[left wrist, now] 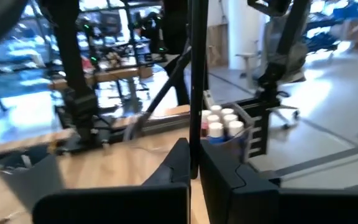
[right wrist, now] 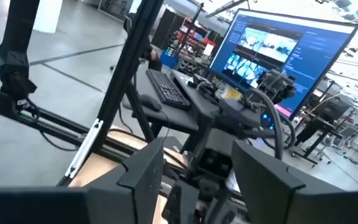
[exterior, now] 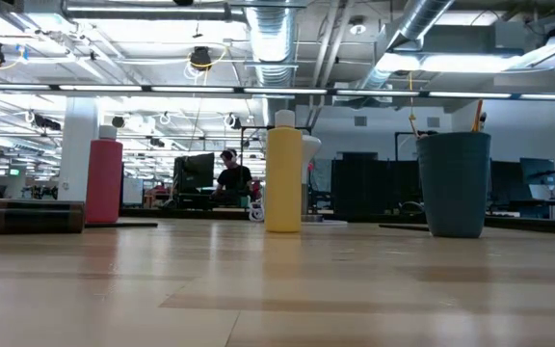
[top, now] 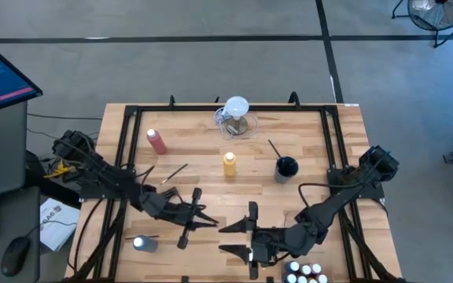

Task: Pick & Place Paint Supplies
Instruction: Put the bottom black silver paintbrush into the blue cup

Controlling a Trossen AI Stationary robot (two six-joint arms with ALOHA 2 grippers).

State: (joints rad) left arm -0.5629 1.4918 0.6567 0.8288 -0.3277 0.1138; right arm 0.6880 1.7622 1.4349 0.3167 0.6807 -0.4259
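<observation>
In the high view both arms hang low over the bottom middle of the frame, the left gripper (top: 197,218) and the right gripper (top: 242,238) close together and facing each other — the left one shut, the right one partly open, and nothing between them. The supplies lie scattered: the pink-red bottle (top: 156,141) at upper left, the yellow bottle (top: 230,163) near the centre, a paintbrush (top: 174,173) left of it, a dark cup (top: 286,167) with a brush in it to the right, and the small white-capped bottles (top: 304,273) clustered at the bottom edge. The nearest target for the left gripper looks to be the loose paintbrush — I would approach it from above, fingers square across the thin handle, and keep clear of the other arm.
</observation>
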